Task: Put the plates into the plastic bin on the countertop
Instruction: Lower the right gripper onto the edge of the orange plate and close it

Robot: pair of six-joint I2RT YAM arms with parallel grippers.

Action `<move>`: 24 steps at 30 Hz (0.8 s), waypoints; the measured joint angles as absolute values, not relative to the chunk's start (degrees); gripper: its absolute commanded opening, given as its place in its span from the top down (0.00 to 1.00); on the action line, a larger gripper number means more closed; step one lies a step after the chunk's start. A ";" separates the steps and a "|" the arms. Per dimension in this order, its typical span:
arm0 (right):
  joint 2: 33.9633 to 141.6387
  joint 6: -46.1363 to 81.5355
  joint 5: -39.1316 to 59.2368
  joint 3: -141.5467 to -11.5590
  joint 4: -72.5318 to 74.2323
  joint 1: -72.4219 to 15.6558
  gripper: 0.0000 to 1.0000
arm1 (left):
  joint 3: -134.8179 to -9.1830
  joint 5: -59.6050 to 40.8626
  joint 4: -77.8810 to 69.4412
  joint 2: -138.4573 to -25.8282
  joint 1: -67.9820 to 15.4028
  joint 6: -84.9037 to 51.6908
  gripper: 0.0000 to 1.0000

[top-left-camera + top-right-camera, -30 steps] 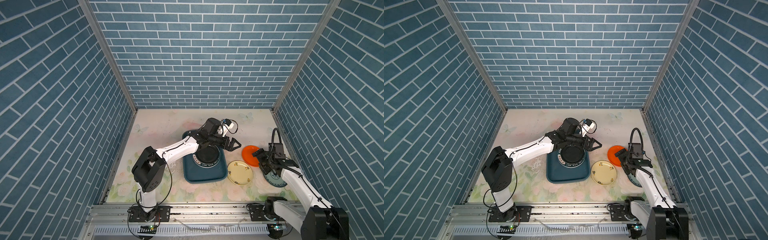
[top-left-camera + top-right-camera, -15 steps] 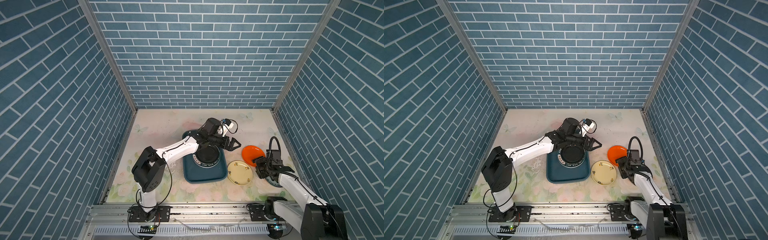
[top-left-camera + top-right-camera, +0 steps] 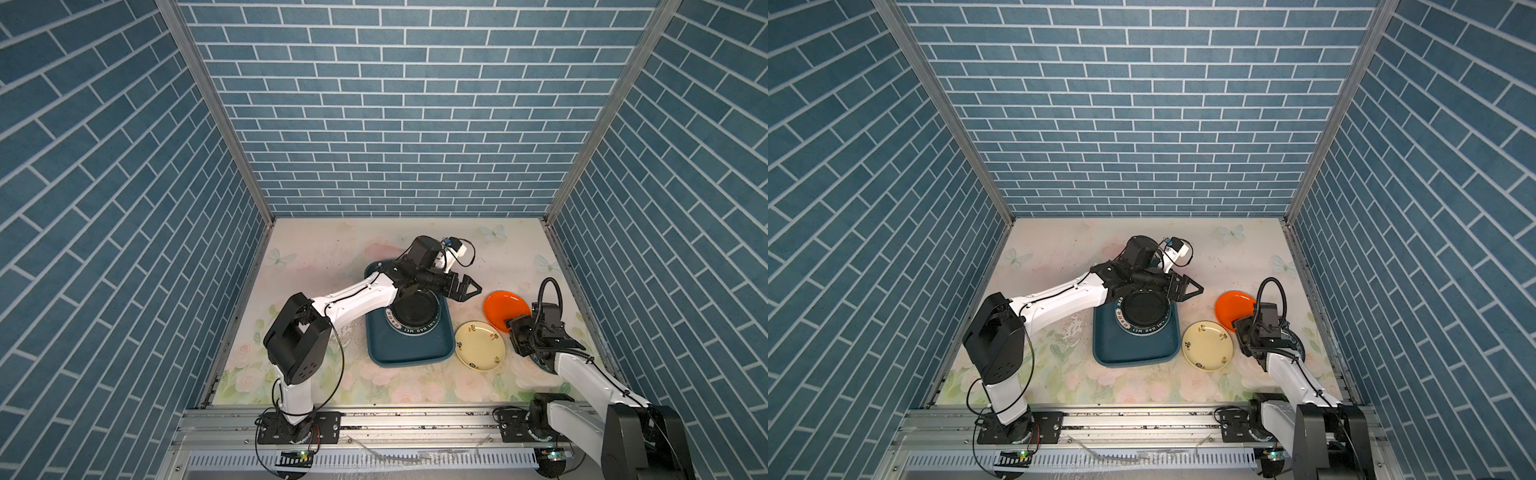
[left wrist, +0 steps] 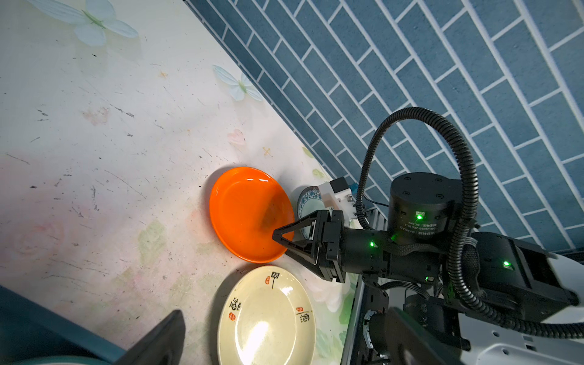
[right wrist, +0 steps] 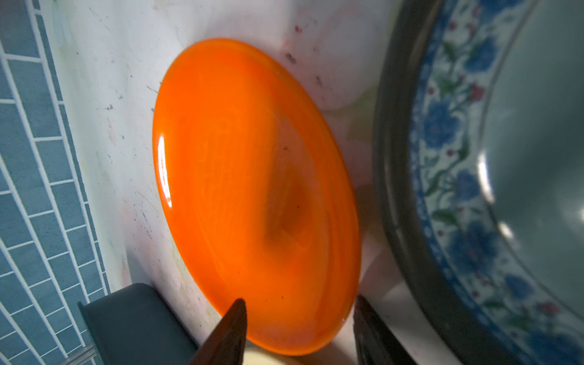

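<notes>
**Orange plate right of the bin, claw astride its near rim**

The glossy round orange plate [image 3: 505, 309] lies on the pale flower-printed countertop [image 3: 332, 257], to the right of the shallow dark teal plastic bin [image 3: 409, 351] and apart from it. The right gripper [image 5: 300, 303] straddles the plate's near rim, one finger over the dish and one outside. Whether they pinch it I cannot tell.

Near-left of it lies the smooth cream-yellow plate [image 3: 480, 345], their rims close. Near-right is the dark-edged blue-flowered plate [image 5: 458, 189], mostly under the right arm [image 3: 582, 374].

Around the bin's middle a black plate [image 3: 415, 307] sits on a white plate with a green lettered rim [image 3: 411, 331]; the near end shows open floor. The left gripper [image 3: 468, 290] hangs spread wide above the bin's far right edge. Open, scuffed counter stretches left and far.
</notes>
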State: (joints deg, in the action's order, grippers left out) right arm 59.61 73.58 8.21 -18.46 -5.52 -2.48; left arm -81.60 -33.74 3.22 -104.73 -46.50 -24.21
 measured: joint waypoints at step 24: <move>60.97 75.22 5.65 -15.88 -0.01 -2.46 0.85 | -80.68 -33.80 2.70 -104.73 -45.63 -26.35 0.00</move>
